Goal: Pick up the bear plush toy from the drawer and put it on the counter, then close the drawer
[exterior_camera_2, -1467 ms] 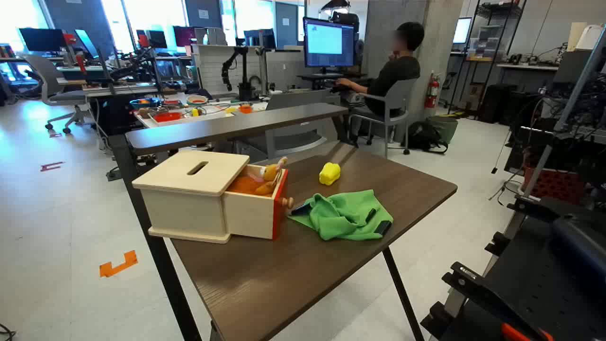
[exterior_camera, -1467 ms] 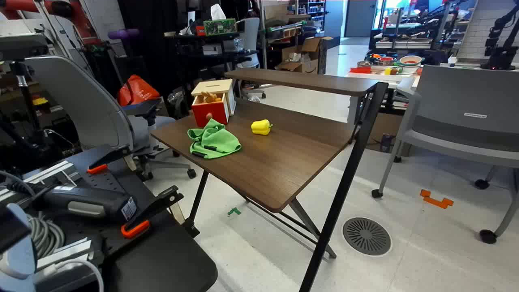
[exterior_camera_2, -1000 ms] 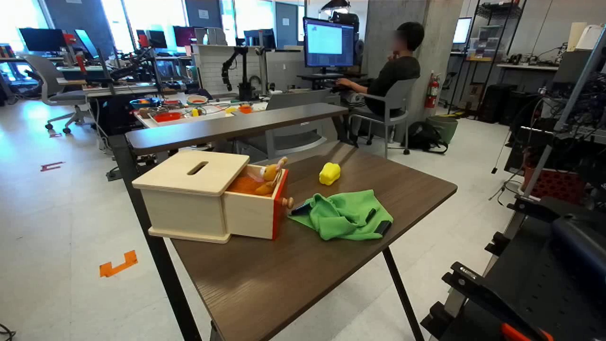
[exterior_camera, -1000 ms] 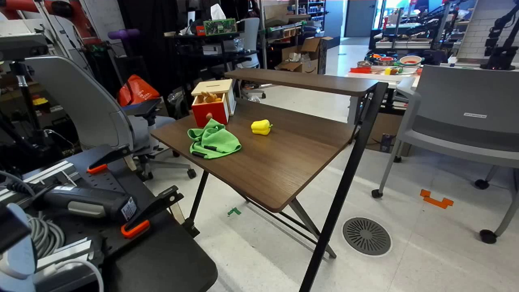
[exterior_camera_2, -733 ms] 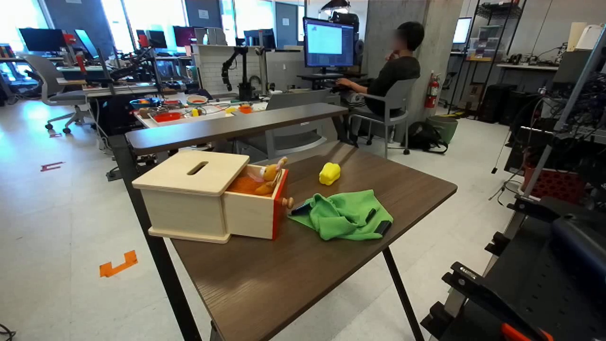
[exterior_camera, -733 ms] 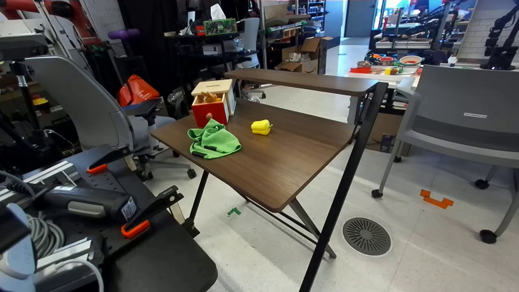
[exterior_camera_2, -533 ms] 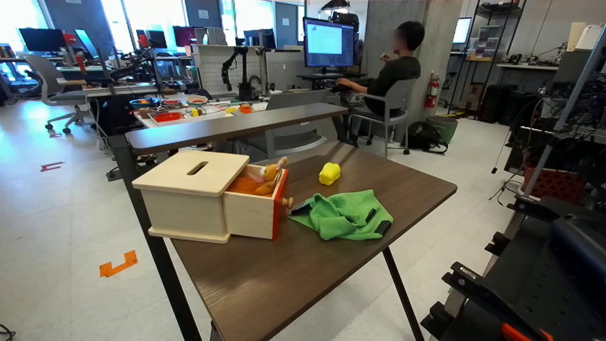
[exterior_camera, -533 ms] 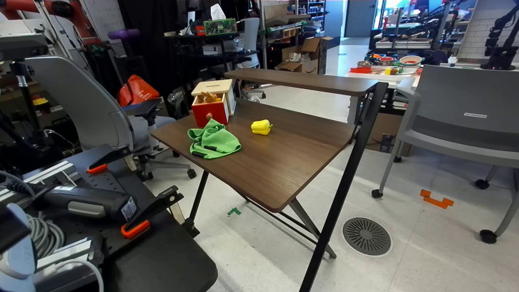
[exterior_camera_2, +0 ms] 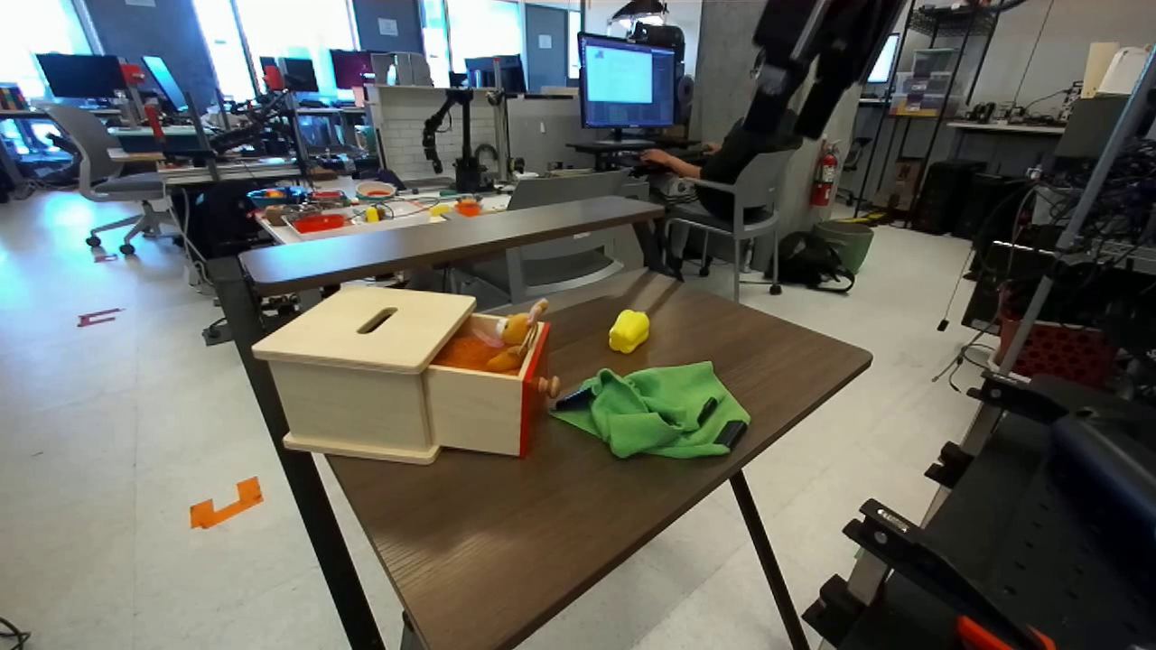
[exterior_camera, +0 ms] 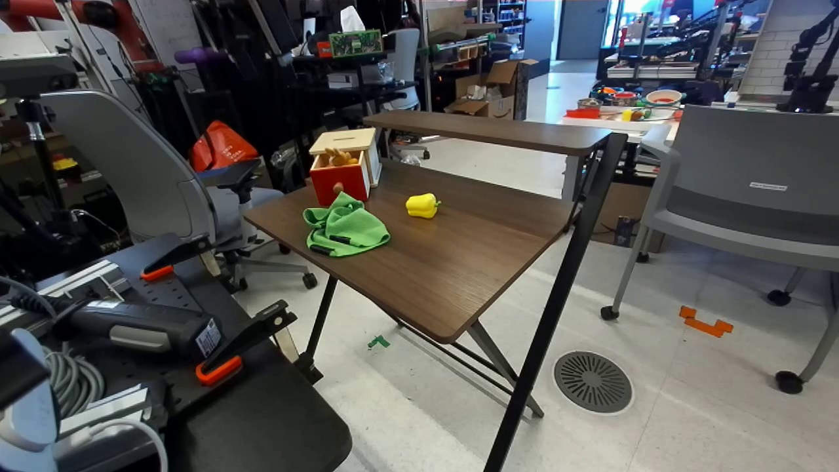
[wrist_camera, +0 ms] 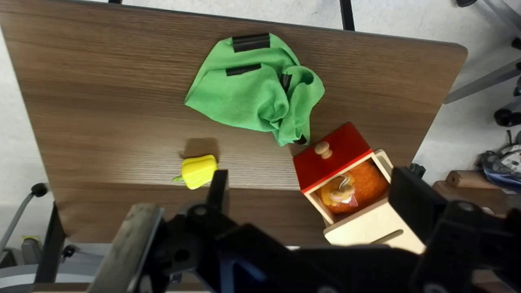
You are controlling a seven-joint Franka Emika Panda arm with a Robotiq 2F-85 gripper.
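I hold nothing: my gripper (wrist_camera: 311, 177) hangs high, fingers (wrist_camera: 415, 199) spread wide, facing the wood-grained table (wrist_camera: 101, 101). The orange bear plush (wrist_camera: 366, 183) lies in the pulled-out red-fronted drawer (wrist_camera: 342, 148), near a table corner by the raised shelf (exterior_camera_2: 452, 244); the green cloth (wrist_camera: 244, 97) sits toward the opposite long edge.

Both exterior views look obliquely down across the surface (exterior_camera: 452, 275) from opposite ends; drawer (exterior_camera_2: 474, 411) near in an exterior view. Wrist view sits overhead, facing steeply down; exact tilt hard to tell past gripper (wrist_camera: 311, 177). All three share drawer, cloth (wrist_camera: 252, 91), pepper (exterior_camera: 423, 206).
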